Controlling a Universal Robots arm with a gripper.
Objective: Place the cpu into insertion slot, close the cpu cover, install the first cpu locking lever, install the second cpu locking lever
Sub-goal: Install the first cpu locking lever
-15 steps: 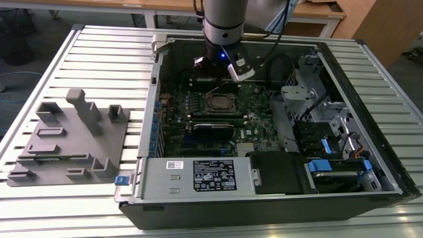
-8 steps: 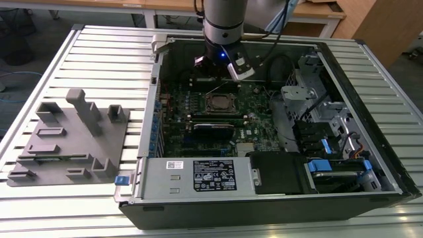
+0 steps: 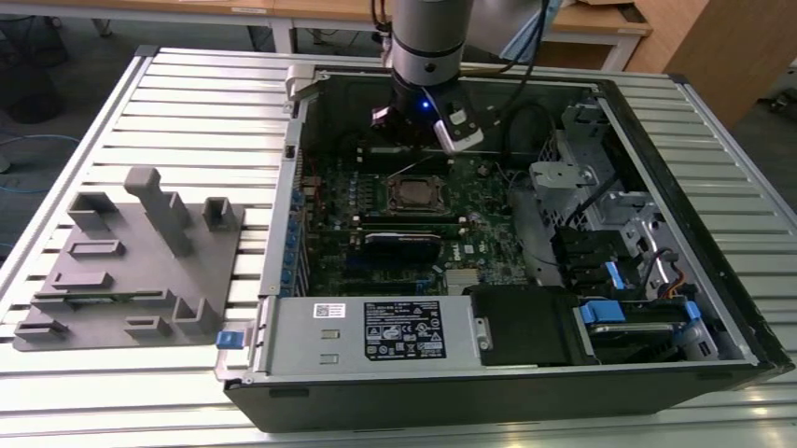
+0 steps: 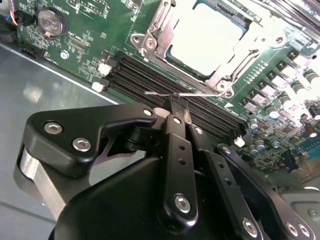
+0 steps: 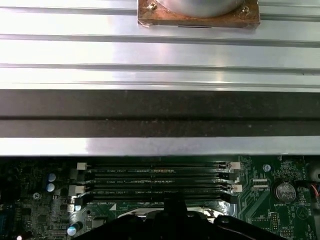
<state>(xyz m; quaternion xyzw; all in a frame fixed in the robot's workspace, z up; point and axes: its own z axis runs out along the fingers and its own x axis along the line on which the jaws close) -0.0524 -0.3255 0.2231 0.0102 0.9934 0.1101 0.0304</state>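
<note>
In the second wrist view the cpu [image 4: 205, 37] shows its silvery top inside the insertion slot [image 4: 176, 65]. The cpu cover [image 4: 230, 67] lies flat around it as a metal frame. A thin wire locking lever [image 4: 192, 93] runs along the socket's near side, across the black memory slots [image 4: 135, 75]. My gripper [image 4: 175, 103] is shut, its black fingertips right at this lever; whether they press it I cannot tell. In the exterior view the gripper [image 3: 412, 142] hangs just behind the socket [image 3: 415, 193] on the green board [image 3: 492, 210].
The open computer case [image 3: 286, 280] lies on a slatted metal table [image 3: 200, 103], with its power supply [image 3: 373, 331] at the front and drive bays [image 3: 622, 280] on the exterior view's right. A grey fixture [image 3: 137, 261] stands on the left. A coin battery [image 4: 50, 21] sits on the board.
</note>
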